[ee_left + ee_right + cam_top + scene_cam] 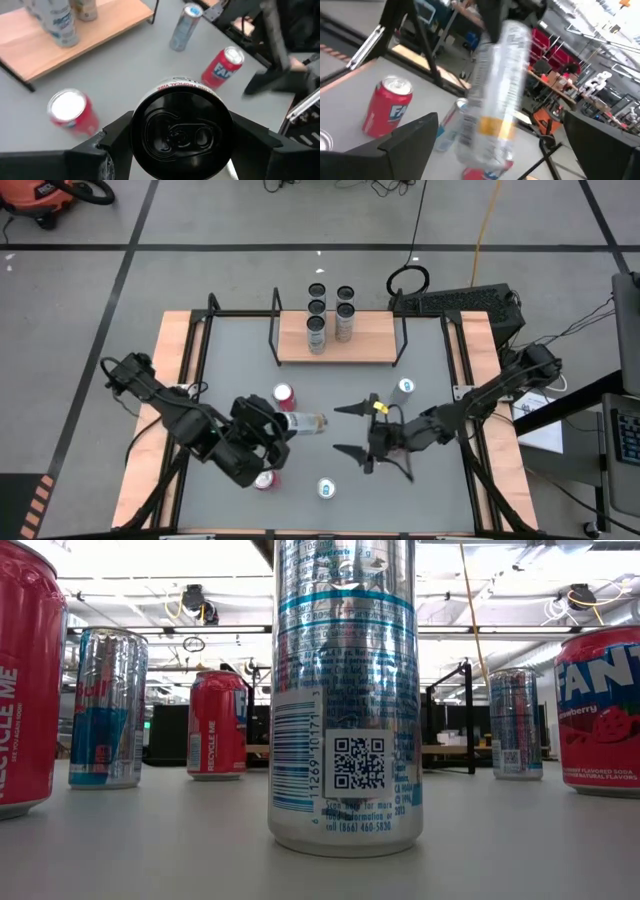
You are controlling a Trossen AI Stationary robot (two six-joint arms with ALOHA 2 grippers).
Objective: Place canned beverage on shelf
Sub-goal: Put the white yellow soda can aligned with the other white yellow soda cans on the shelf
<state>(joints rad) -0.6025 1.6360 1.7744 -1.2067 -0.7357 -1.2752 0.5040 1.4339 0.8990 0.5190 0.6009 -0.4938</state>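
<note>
Gripping a pale can (305, 422) sideways above the table (430, 350), the left gripper (272, 430) has its fingers (120, 132) clamped on the can's sides; the left wrist view looks straight at the can's dark top. Facing it from the right, the right gripper (350, 430) stands with its fingers (352, 411) spread wide apart, empty, the held can between them in its wrist view. A red can (284, 395) stands just behind the left gripper, another red can (265, 479) sits under it, a blue-topped can (326, 489) stands near the front edge and another (405, 387) right of centre. The shelf (375, 340) lies at the table's back, carrying five cans (317, 332).
</note>
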